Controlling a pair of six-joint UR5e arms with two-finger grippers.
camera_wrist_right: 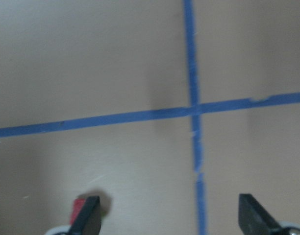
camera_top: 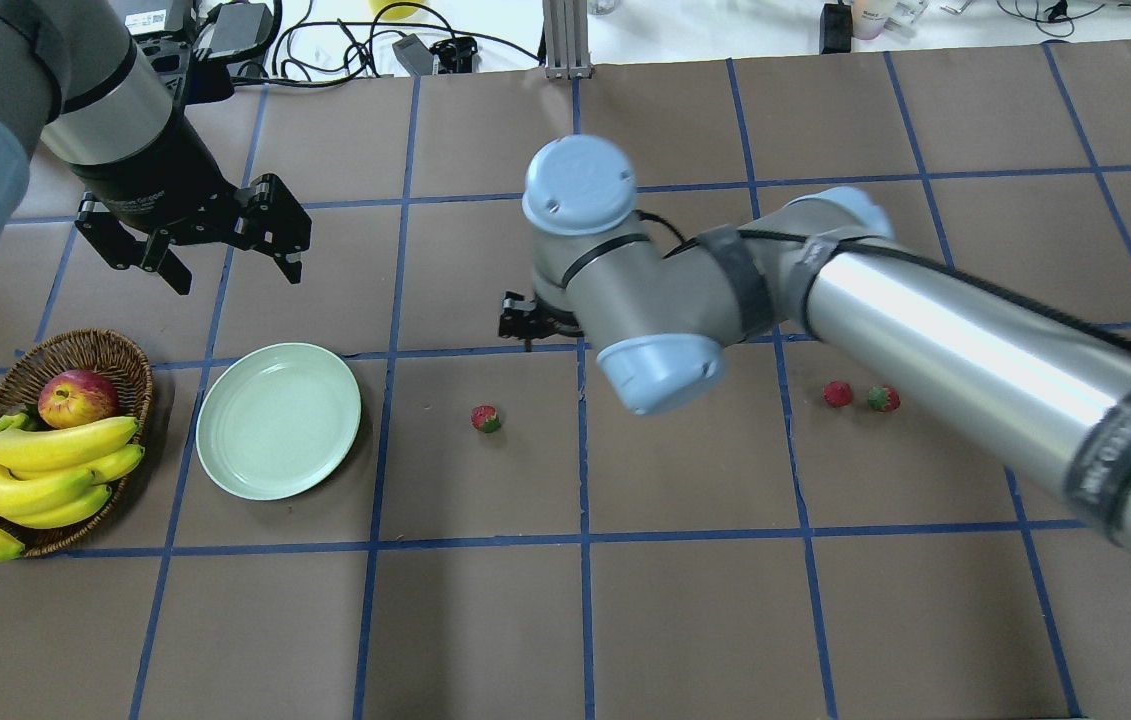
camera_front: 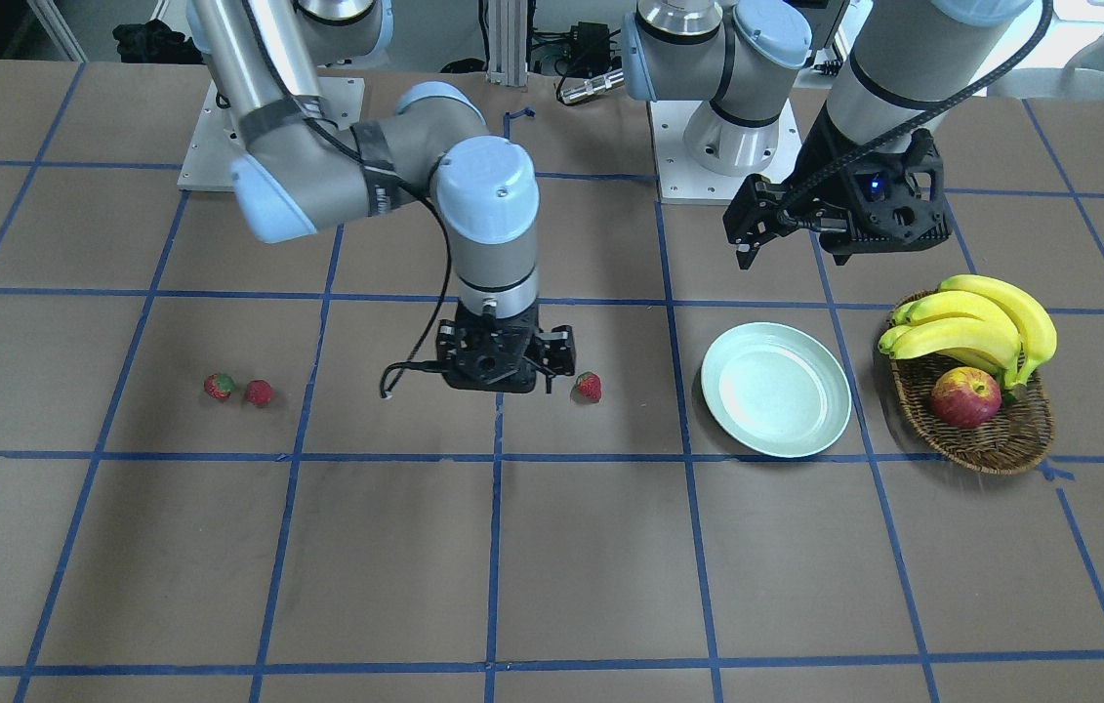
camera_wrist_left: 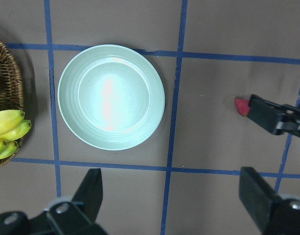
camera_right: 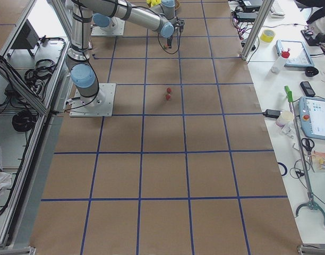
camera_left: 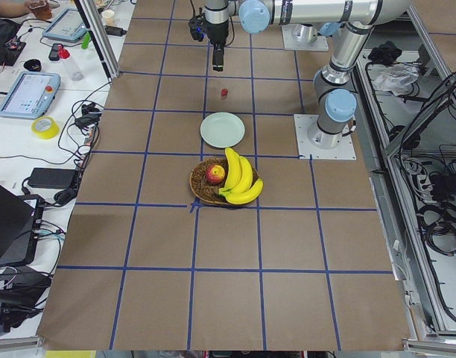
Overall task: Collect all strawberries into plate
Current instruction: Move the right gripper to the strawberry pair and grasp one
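Note:
Three strawberries lie on the table. One (camera_front: 589,387) lies alone between my right gripper and the plate; it also shows in the overhead view (camera_top: 485,418) and the left wrist view (camera_wrist_left: 241,105). Two more (camera_front: 219,387) (camera_front: 259,392) lie close together on my far right. The mint-green plate (camera_front: 775,390) (camera_wrist_left: 111,96) holds nothing. My right gripper (camera_front: 503,376) is open and empty, pointing down just beside the lone strawberry (camera_wrist_right: 79,205). My left gripper (camera_top: 195,250) is open and empty, raised behind the plate.
A wicker basket (camera_front: 991,444) with bananas (camera_front: 981,322) and a red-yellow apple (camera_front: 965,397) stands beside the plate on my left. The table is brown paper with a grid of blue tape lines.

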